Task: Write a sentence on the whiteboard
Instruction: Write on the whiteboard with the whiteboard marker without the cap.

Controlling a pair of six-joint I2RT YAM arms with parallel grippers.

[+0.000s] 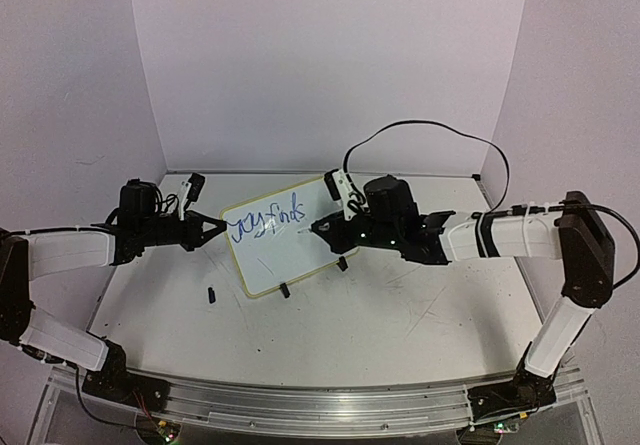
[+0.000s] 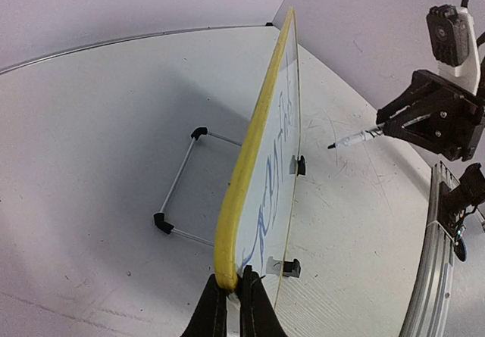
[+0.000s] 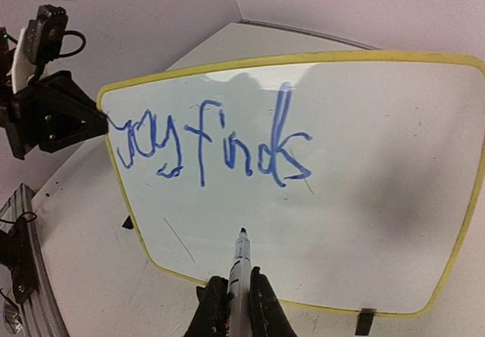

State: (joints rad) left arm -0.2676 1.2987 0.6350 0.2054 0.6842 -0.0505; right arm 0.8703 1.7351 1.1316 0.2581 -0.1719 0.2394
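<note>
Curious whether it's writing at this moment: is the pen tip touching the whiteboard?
Apart. The left wrist view sees the whiteboard nearly edge-on, and the table shows in the gap between it and the pen tip.

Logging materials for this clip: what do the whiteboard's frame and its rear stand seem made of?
The whiteboard frame looks like smooth, pale yellow plastic with a rounded edge. The rear stand seems thin silvery metal wire, black-capped at its corners.
</note>
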